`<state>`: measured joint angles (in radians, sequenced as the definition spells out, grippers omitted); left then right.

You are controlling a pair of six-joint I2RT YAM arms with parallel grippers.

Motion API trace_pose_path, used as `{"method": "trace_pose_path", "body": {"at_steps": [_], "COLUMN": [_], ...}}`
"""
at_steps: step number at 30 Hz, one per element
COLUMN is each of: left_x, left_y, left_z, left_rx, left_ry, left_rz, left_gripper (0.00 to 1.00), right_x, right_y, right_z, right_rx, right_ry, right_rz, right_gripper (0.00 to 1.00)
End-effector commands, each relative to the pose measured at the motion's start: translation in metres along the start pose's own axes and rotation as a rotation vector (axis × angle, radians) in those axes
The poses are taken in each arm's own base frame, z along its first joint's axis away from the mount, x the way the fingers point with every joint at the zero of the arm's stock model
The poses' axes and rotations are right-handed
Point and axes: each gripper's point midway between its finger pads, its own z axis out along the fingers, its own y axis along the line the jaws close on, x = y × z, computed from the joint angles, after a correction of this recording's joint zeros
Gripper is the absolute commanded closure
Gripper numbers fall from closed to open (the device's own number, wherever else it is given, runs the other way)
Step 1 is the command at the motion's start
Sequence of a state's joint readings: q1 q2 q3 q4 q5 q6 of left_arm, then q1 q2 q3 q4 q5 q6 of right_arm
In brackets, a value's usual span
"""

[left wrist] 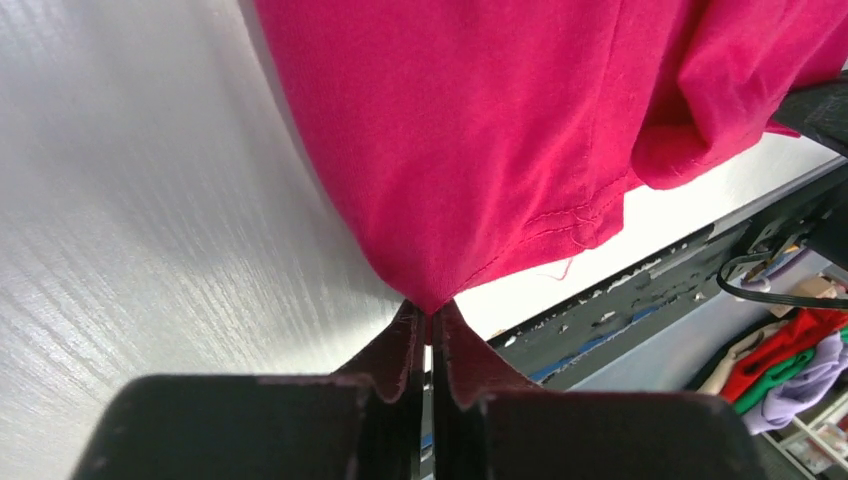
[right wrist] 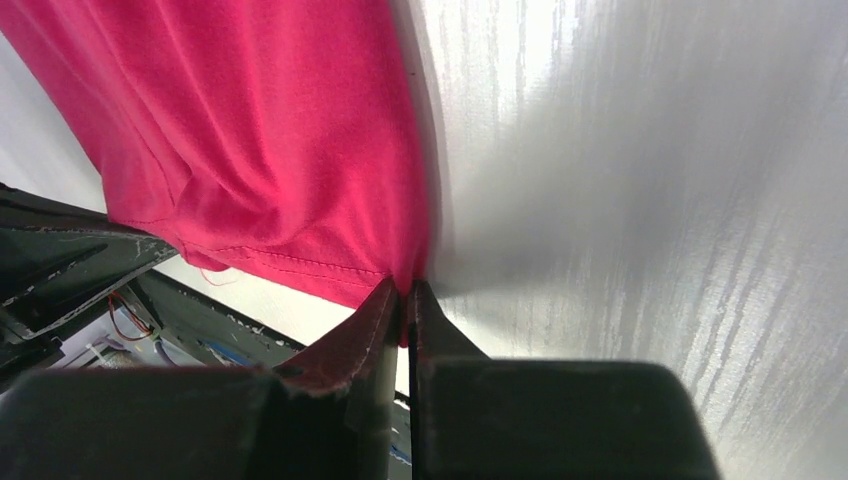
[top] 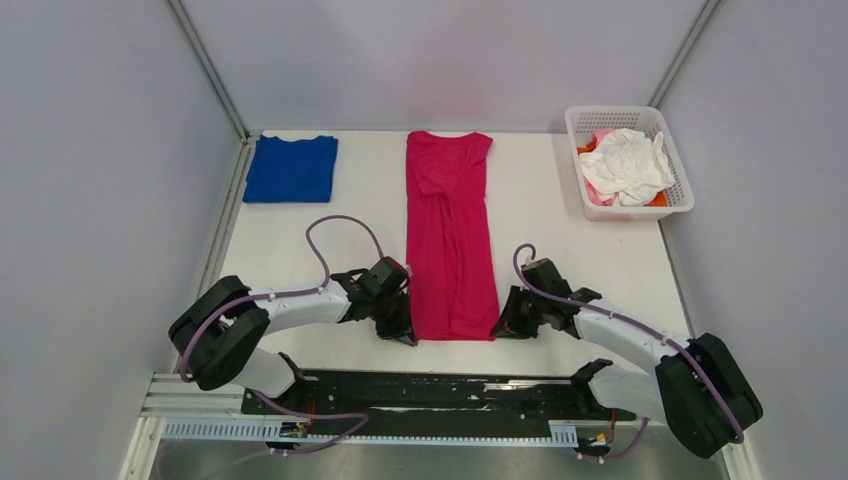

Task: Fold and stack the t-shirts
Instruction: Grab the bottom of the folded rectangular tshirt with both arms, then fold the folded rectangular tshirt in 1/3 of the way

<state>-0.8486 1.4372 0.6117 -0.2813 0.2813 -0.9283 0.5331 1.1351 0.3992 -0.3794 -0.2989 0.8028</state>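
Observation:
A magenta-pink t-shirt lies lengthwise down the middle of the table, folded into a narrow strip with its collar at the far end. My left gripper is shut on its near left hem corner, the cloth pinched between the fingertips. My right gripper is shut on the near right hem corner, cloth caught between its pads. A royal blue t-shirt lies folded flat at the far left. White, pale pink and orange t-shirts sit bunched in the basket.
The white lattice basket stands at the far right corner of the table. Grey walls close in the left, right and back. A black rail runs along the near edge between the arm bases.

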Motion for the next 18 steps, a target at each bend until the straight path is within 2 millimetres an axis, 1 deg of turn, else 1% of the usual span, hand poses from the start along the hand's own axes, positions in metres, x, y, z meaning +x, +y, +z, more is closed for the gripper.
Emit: {"method": "trace_pose_path", "body": {"at_steps": [1, 2, 4, 5, 6, 7, 9, 12, 14, 18], "left_x": [0.008, 0.009, 0.011, 0.015, 0.016, 0.020, 0.030, 0.043, 0.042, 0.034], "left_y": [0.036, 0.038, 0.033, 0.035, 0.029, 0.028, 0.022, 0.004, -0.001, -0.015], "left_z": [0.002, 0.001, -0.006, -0.007, -0.012, -0.016, -0.019, -0.025, -0.026, -0.031], "left_rx": [-0.163, -0.163, -0.133, -0.128, -0.101, -0.085, -0.055, 0.035, 0.054, 0.103], "left_ry": [0.008, 0.008, -0.006, -0.001, -0.014, -0.016, -0.008, 0.019, 0.011, -0.025], "left_rz": [0.006, 0.009, 0.021, 0.024, 0.039, 0.047, 0.071, 0.106, 0.117, 0.139], "left_gripper": [1.00, 1.00, 1.00, 1.00, 1.00, 1.00, 1.00, 1.00, 1.00, 1.00], "right_x": [0.011, 0.012, 0.016, 0.019, 0.021, 0.025, 0.031, 0.037, 0.035, 0.028], "right_y": [-0.014, -0.012, -0.008, -0.007, -0.005, -0.005, -0.002, 0.006, 0.013, 0.029], "right_z": [0.001, 0.000, -0.004, -0.005, -0.008, -0.010, -0.014, -0.020, -0.025, -0.032], "right_rx": [0.030, 0.021, -0.010, -0.022, -0.036, -0.047, -0.078, -0.132, -0.171, -0.231], "right_ry": [0.027, 0.030, 0.045, 0.052, 0.058, 0.068, 0.084, 0.099, 0.081, 0.050], "right_rz": [-0.001, -0.007, -0.028, -0.036, -0.044, -0.048, -0.051, -0.056, -0.073, -0.102], "right_gripper": [0.97, 1.00, 1.00, 1.00, 1.00, 1.00, 1.00, 1.00, 1.00, 1.00]}}
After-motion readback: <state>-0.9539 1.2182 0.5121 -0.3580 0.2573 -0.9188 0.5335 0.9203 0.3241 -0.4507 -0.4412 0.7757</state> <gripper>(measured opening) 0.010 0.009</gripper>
